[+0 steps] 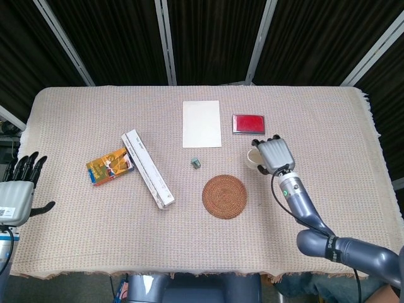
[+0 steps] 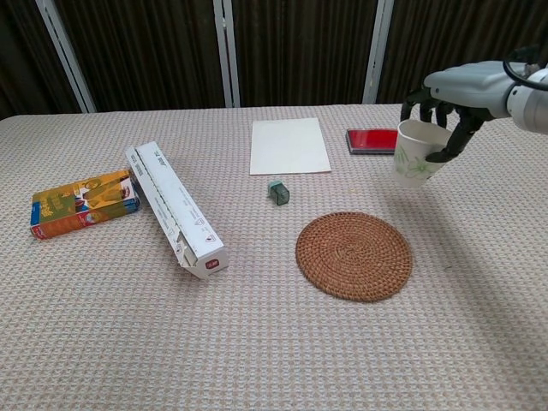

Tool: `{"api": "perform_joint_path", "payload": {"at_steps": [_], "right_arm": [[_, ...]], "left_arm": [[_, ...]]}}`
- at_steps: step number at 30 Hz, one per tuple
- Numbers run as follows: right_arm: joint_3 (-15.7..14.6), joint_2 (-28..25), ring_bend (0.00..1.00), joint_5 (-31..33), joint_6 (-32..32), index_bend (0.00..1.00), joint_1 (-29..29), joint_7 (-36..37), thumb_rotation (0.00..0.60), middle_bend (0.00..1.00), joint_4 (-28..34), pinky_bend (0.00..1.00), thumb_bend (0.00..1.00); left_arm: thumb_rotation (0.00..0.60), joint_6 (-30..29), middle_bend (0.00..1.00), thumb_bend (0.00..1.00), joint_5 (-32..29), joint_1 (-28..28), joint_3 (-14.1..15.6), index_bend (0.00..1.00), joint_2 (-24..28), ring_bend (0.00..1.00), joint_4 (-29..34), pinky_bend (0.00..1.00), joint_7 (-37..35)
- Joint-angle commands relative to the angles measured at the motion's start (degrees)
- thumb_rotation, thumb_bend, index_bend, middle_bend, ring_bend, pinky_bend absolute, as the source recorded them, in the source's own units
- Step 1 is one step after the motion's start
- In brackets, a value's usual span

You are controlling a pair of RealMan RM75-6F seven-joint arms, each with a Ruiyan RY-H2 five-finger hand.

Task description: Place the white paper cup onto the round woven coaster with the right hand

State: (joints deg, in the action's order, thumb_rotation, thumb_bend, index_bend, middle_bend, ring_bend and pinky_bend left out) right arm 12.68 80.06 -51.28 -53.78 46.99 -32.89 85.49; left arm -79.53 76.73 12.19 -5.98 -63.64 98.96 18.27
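The white paper cup [image 2: 414, 157] with a green leaf print hangs tilted above the table, gripped from the side by my right hand [image 2: 449, 97]. In the head view the cup [image 1: 254, 159] peeks out left of that hand [image 1: 274, 154]. The round woven coaster [image 2: 354, 254] lies flat below and to the left of the cup; it shows as a brown disc [image 1: 225, 196] in the head view. My left hand [image 1: 17, 189] stays open off the table's left edge, holding nothing.
A red flat case [image 2: 374, 139] lies behind the cup. A white sheet [image 2: 289, 145] and a small green block [image 2: 277, 191] lie behind the coaster. A long white box [image 2: 175, 210] and an orange packet [image 2: 84, 202] lie to the left.
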Motion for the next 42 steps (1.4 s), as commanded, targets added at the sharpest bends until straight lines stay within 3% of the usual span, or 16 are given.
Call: {"api": "perform_joint_path", "payload": {"at_steps": [1,8,23,25,28,29,32,37,42], "right_arm": [[-1.76,-4.80,0.39,-5.24,-1.67,0.27,-1.17,0.32,0.600,0.45,9.29,0.27,0.20],[-4.91,-3.69,0.39,-7.31,-1.84,0.28,0.33,-6.29,0.600,0.45,15.97,0.27,0.20],[-6.76,3.20,0.38,-2.64,-3.83,0.27,2.86,-14.07,0.600,0.44,14.08,0.27,0.20],[-6.92,3.73,0.33,-2.43,-3.87,0.20,3.01,-14.32,0.600,0.38,13.78,0.27,0.14],[-7.32,4.15,0.17,-1.81,-4.50,0.01,3.11,-15.49,0.600,0.15,13.67,0.25,0.00],[-7.42,4.04,0.11,-1.36,-4.86,0.00,3.10,-16.07,0.600,0.09,14.08,0.23,0.00],[-7.24,2.56,0.04,-0.28,-6.27,0.00,2.76,-16.60,0.600,0.02,17.39,0.17,0.00],[-7.42,-2.15,0.03,-2.38,-9.68,0.00,0.85,-15.29,0.600,0.02,23.62,0.16,0.00],[-10.51,-10.28,0.03,-11.86,-17.05,0.00,-5.63,-9.85,0.600,0.02,31.44,0.13,0.00]], "left_arm": [[0.600,-0.02,0.00,0.00,0.26,0.02,0.12,0.00,0.07,0.00,0.18,0.00,-0.09],[0.600,-0.37,0.00,0.00,1.40,-0.13,0.55,0.00,0.52,0.00,0.74,0.00,-0.80],[0.600,-1.06,0.00,0.00,1.99,-0.74,0.72,0.00,1.73,0.00,0.83,0.00,-3.03],[0.600,-1.06,0.00,0.00,2.12,-0.74,0.78,0.00,1.76,0.00,0.86,0.00,-3.05],[0.600,-1.17,0.00,0.00,2.27,-0.80,0.85,0.00,1.77,0.00,0.92,0.00,-3.00],[0.600,-1.20,0.00,0.00,2.29,-0.81,0.85,0.00,1.77,0.00,0.94,0.00,-3.00],[0.600,-1.13,0.00,0.00,2.23,-0.80,0.84,0.00,1.81,0.00,1.01,0.00,-3.08],[0.600,-1.32,0.00,0.00,2.73,-0.96,1.05,0.00,2.13,0.00,1.44,0.00,-3.52],[0.600,-2.23,0.00,0.00,4.27,-1.46,1.53,0.00,2.69,0.00,2.07,0.00,-4.51]]}}
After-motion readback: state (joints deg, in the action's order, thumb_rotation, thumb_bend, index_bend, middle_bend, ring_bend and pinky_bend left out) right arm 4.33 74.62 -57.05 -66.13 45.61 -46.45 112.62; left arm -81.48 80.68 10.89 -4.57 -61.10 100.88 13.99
